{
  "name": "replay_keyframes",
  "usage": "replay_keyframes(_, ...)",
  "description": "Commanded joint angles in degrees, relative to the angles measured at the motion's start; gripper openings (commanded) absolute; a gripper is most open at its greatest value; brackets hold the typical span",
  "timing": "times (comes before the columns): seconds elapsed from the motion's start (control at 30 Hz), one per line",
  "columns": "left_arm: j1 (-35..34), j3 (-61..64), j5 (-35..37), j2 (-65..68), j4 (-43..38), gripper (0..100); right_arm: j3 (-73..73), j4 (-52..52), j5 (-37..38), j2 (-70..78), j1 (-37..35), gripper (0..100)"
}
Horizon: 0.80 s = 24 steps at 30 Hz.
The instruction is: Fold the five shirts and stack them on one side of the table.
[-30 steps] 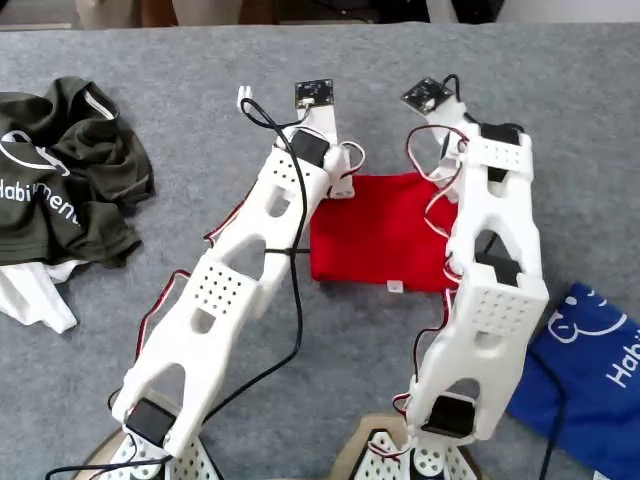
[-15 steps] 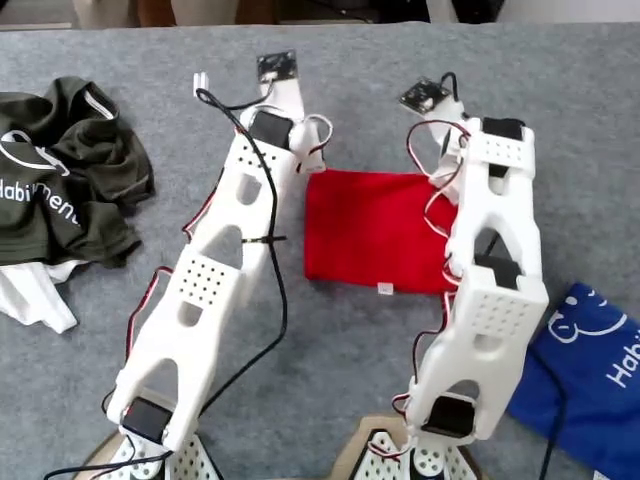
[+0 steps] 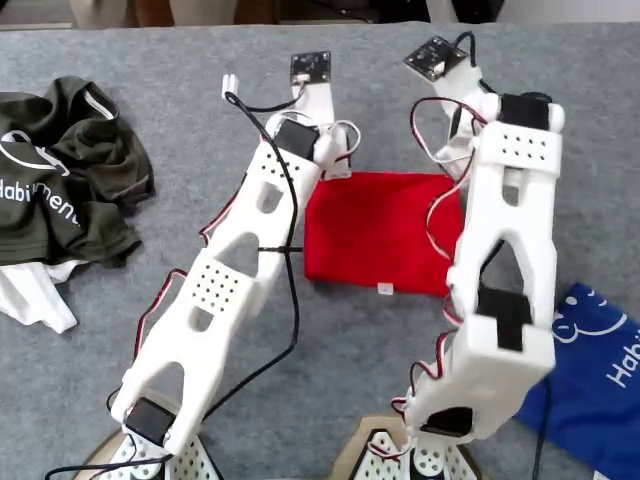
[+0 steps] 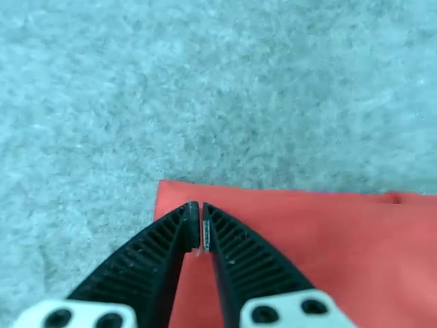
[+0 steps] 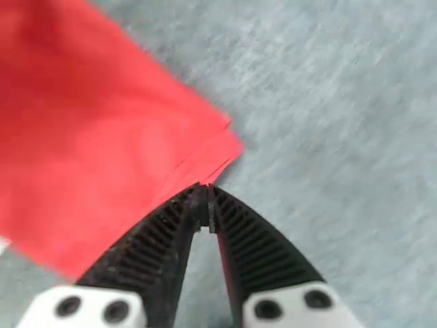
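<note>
so my left gripper (image 4: 198, 229) and right gripper (image 5: 205, 199), both pressed together, sit at the folded red cloth shirt (image 3: 375, 235)'s two far corners.

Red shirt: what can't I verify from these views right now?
- Red shirt: high view, right edge hidden by the right arm.
- Left gripper, right gripper: jaws shut near its corners; whether they pinch cloth, cannot tell.
- Blue shirt: cut off by the high view's edge.
</note>
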Motion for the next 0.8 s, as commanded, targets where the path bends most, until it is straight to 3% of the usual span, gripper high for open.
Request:
replay_keyframes(0.0,0.4,3.3,-0.1,-1.5,-2.7,3,8.4,1.0,-3.9,-8.8,-1.3,0.6)
replay_keyframes(0.23,0.3,4.8,-0.4,-1.5,-3.2,3,36.2,-12.6,-4.1,-21.1,-1.3,0.8)
replay_keyframes(0.37,0.4,4.8,-0.4,-0.7,-3.1,3,46.6,-20.4,-4.0,-21.1,1.1,0.8)
replay_keyframes(0.53,0.3,4.3,-0.4,0.5,-3.1,3,50.9,-25.5,-3.7,-18.0,5.8,0.8)
replay_keyframes(0.77,0.2,4.3,-0.4,0.6,-2.9,3,48.5,-27.4,-0.4,-13.1,6.1,0.8)
